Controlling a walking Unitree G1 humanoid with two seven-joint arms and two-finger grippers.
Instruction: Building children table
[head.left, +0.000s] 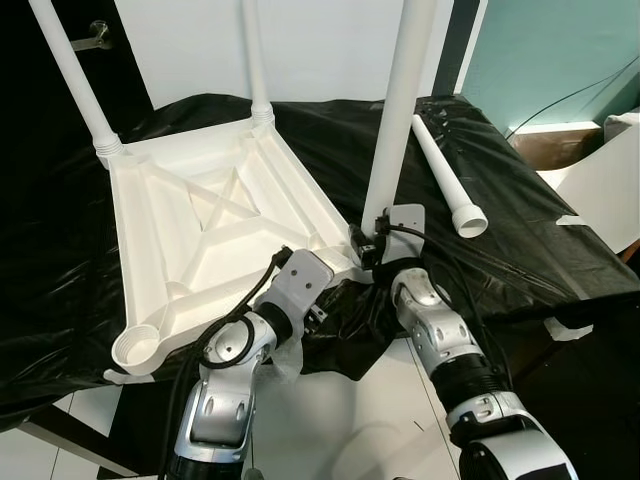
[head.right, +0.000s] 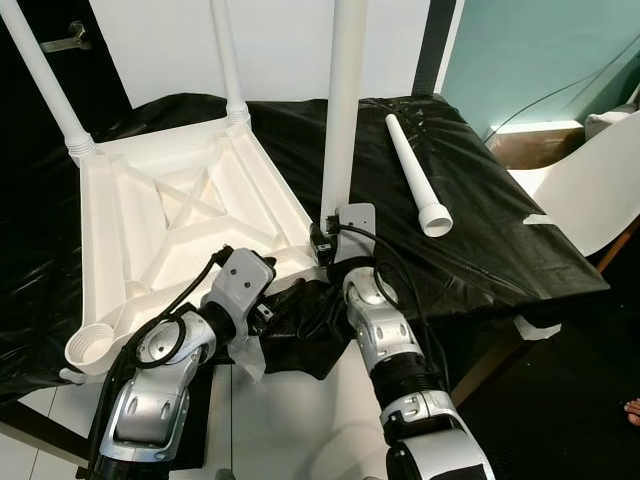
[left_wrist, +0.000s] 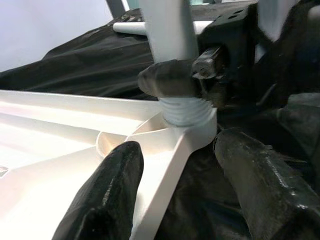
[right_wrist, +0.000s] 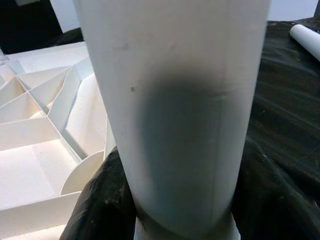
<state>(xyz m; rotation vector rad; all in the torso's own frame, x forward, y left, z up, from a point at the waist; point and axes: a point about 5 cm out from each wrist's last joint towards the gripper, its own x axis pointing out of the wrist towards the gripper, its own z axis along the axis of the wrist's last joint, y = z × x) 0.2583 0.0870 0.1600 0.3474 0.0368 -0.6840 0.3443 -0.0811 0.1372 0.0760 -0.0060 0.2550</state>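
With my right gripper (head.left: 376, 243) clenched on the third leg (head.left: 400, 110) at the near corner socket of the upturned tabletop (head.left: 215, 225) and my left gripper (left_wrist: 175, 195) released astride that corner, I fear cross-threading if it tilts.

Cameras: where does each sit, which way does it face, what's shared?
Left eye, right eye: head stereo, looking down at the upturned tabletop and both silver arms.
Left wrist: along the left gripper at the leg socket.
Right wrist: against the table leg in the right gripper.
Shared: that leg, loose leg.
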